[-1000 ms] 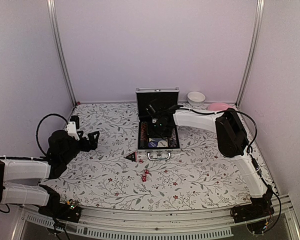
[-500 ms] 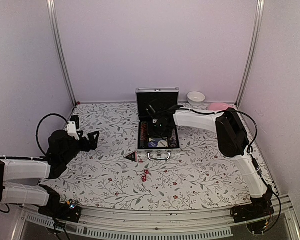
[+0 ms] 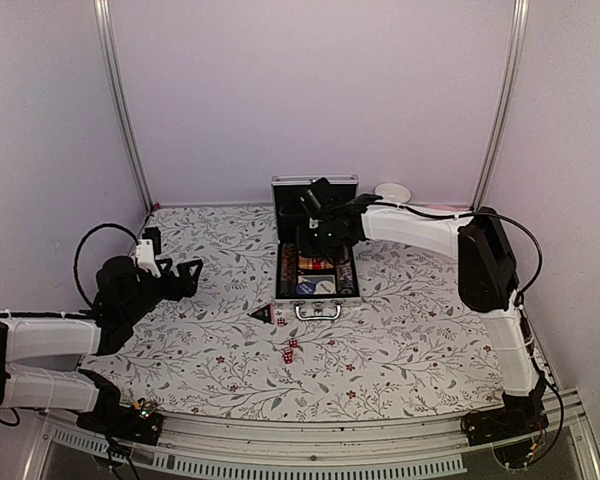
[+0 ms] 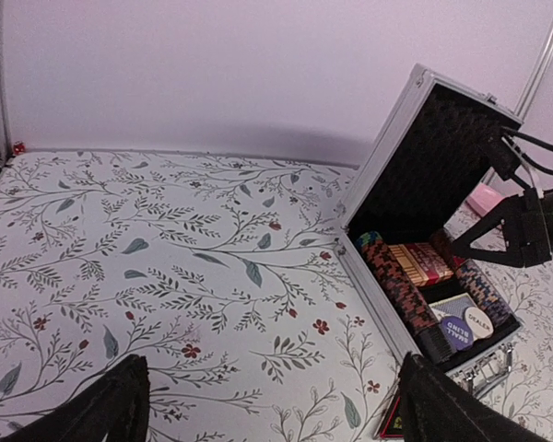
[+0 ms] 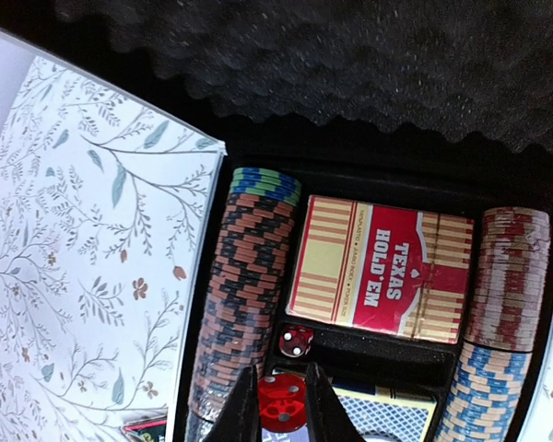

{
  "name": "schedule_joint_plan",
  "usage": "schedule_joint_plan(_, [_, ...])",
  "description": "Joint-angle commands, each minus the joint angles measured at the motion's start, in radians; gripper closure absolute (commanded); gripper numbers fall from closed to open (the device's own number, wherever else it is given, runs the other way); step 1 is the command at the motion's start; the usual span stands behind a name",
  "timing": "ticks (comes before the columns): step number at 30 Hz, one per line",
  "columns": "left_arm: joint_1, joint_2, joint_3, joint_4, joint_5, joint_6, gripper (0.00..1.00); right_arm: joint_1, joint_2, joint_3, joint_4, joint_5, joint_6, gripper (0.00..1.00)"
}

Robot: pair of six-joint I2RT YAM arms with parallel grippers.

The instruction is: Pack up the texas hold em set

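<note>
The silver case [image 3: 316,272] stands open mid-table with its lid upright. In the right wrist view it holds the tan-red card pack [image 5: 382,267], rows of poker chips [image 5: 246,295] on both sides and one red die [image 5: 296,341]. My right gripper [image 5: 281,373] hovers over the case [image 3: 316,232], shut on another red die [image 5: 284,410]. Loose red dice [image 3: 290,349] and the black triangular piece [image 3: 262,314] lie on the table in front of the case. My left gripper [image 3: 184,272] is open and empty, well left of the case [image 4: 272,368].
A white bowl [image 3: 392,190] sits at the back right, partly behind my right arm. A bit of the pink plate [image 4: 484,198] shows behind my right arm. Metal frame posts [image 3: 120,100] stand at the back corners. The table has a floral cloth [image 3: 400,340].
My right gripper has risen and moved back toward the lid, over the case. My left arm has barely moved.
</note>
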Motion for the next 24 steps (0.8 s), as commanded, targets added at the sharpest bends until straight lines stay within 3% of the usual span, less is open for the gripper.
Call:
schedule_joint_plan(1, [-0.029,-0.025,0.037,-0.033,0.090,-0.068,0.07,-0.003,-0.107,-0.062,0.024,-0.068,-0.041,0.86])
schedule_joint_plan(7, [-0.142,0.001,-0.017,0.016,0.103,-0.109,0.11,0.021,-0.176,-0.177,-0.004,-0.166,-0.028,0.86])
schedule_joint_plan(13, [-0.323,0.084,-0.028,0.122,0.087,-0.070,0.11,0.078,-0.216,-0.277,0.004,-0.305,0.028,0.85])
schedule_joint_plan(18, [-0.392,0.200,0.005,0.188,0.127,-0.140,0.10,0.112,-0.214,-0.298,0.040,-0.348,0.084,0.70])
schedule_joint_plan(24, [-0.427,0.301,0.034,0.243,0.171,-0.235,0.10,0.127,-0.204,-0.312,0.122,-0.402,0.152,0.61])
